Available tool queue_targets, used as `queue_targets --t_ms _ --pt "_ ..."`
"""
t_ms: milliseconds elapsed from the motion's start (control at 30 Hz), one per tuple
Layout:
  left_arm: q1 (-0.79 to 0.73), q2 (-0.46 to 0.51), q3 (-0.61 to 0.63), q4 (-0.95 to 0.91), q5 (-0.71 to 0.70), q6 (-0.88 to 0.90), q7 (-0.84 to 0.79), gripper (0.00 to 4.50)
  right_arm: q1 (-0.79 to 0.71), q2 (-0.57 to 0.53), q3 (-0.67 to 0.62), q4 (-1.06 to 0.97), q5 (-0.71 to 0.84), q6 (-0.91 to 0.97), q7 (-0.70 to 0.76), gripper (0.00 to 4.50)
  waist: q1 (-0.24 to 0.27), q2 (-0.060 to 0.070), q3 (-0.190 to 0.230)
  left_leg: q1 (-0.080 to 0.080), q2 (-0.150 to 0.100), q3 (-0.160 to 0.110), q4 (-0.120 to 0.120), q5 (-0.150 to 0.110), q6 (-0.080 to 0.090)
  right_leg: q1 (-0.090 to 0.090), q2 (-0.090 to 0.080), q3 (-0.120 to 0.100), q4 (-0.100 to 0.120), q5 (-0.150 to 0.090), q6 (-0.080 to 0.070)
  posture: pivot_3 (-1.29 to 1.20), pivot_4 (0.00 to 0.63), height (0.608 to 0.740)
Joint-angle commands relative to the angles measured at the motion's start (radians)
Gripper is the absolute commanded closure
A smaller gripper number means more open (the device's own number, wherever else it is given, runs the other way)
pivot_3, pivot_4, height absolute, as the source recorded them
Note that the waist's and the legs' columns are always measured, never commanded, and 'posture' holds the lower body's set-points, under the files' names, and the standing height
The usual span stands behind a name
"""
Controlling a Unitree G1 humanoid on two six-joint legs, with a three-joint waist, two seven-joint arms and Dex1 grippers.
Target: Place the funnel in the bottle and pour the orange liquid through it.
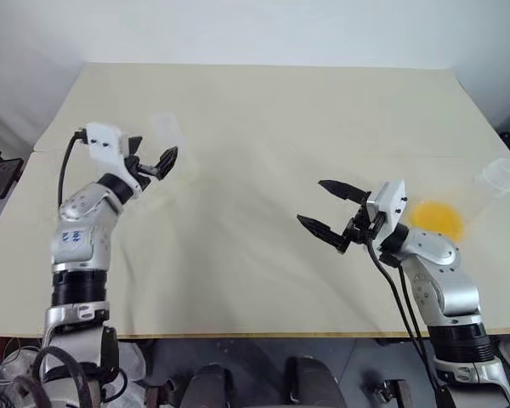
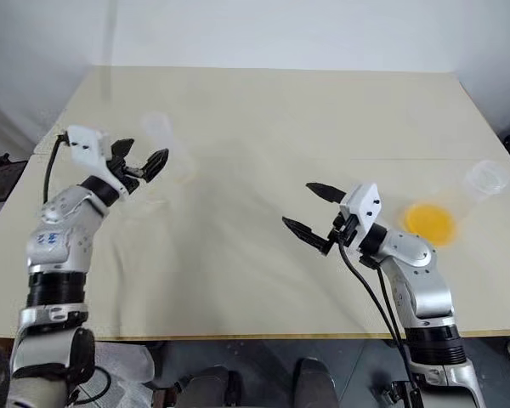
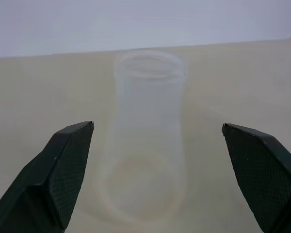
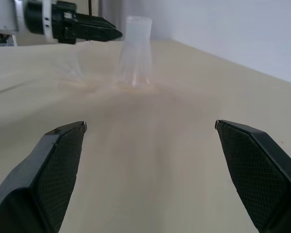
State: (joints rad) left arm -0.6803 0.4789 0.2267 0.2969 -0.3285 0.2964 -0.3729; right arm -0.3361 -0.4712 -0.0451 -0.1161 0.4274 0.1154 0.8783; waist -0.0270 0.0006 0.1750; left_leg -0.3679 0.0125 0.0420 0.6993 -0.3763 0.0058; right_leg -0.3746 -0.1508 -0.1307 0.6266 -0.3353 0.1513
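The bottle (image 3: 145, 141) is seen as a faint, clear, colourless flask, wide at the base and tapering to a narrow open neck. It is stood upright on the desk (image 1: 263, 119), long axis vertical, mouth upward, at the left side just beyond the left claw (image 1: 151, 160), whose fingers are spread wide with nothing held. The orange liquid (image 1: 436, 218) is seen as a bright pool at the desk's right. The right claw (image 1: 327, 208) is also held wide open, empty.
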Motion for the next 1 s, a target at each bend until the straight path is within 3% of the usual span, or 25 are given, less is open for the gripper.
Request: queue_targets --t_ms 33,233,500,600,767,1000 --pt "-0.064 -0.020 0.003 0.084 0.035 -0.073 0.028 0.00 0.000 0.006 -0.006 -0.052 0.015 -0.001 -0.012 0.04 0.000 0.000 0.000 0.000 0.000 0.000 0.000 0.000 0.000 0.000 0.000 0.000 0.000 0.000 0.000 0.00 0.150 0.740" --pt "-0.224 -0.045 -0.002 0.350 0.098 -0.183 0.077 0.00 0.023 0.019 -0.007 -0.075 0.009 -0.006 -0.034 0.04 0.001 0.000 0.000 -0.001 0.000 0.001 0.001 0.000 0.000 0.000 0.000 -0.001 0.000 0.000 0.000 0.00 0.150 0.740" --pt "-0.327 -0.057 -0.010 0.548 0.114 -0.287 0.027 0.00 0.057 0.020 -0.019 -0.103 0.004 -0.015 -0.062 0.04 0.002 -0.001 0.000 -0.002 -0.001 0.002 0.001 0.000 0.000 0.000 0.000 -0.002 0.001 0.000 0.000 0.00 0.150 0.740" --pt "-0.353 -0.060 -0.006 0.598 0.117 -0.325 0.022 0.62 0.070 0.019 -0.024 -0.110 0.004 -0.021 -0.070 0.00 0.001 -0.001 0.000 -0.002 0.000 0.002 0.001 0.000 0.000 0.000 0.000 -0.002 0.001 0.000 0.000 0.00 0.150 0.740" --pt "-0.374 -0.068 0.000 0.633 0.109 -0.354 -0.008 2.13 0.083 0.024 -0.024 -0.113 0.002 -0.032 -0.080 0.00 0.000 -0.001 0.000 -0.002 0.000 0.002 0.001 0.000 0.000 0.000 0.000 -0.003 0.001 0.000 0.000 0.00 0.150 0.740" --pt "-0.352 -0.093 0.000 0.540 0.048 -0.407 -0.172 2.20 0.091 0.019 -0.023 -0.119 -0.005 -0.035 -0.090 0.00 0.002 -0.001 0.001 -0.002 -0.001 0.002 0.001 0.000 0.000 0.000 0.000 -0.003 0.001 0.000 0.000 0.00 0.150 0.740"
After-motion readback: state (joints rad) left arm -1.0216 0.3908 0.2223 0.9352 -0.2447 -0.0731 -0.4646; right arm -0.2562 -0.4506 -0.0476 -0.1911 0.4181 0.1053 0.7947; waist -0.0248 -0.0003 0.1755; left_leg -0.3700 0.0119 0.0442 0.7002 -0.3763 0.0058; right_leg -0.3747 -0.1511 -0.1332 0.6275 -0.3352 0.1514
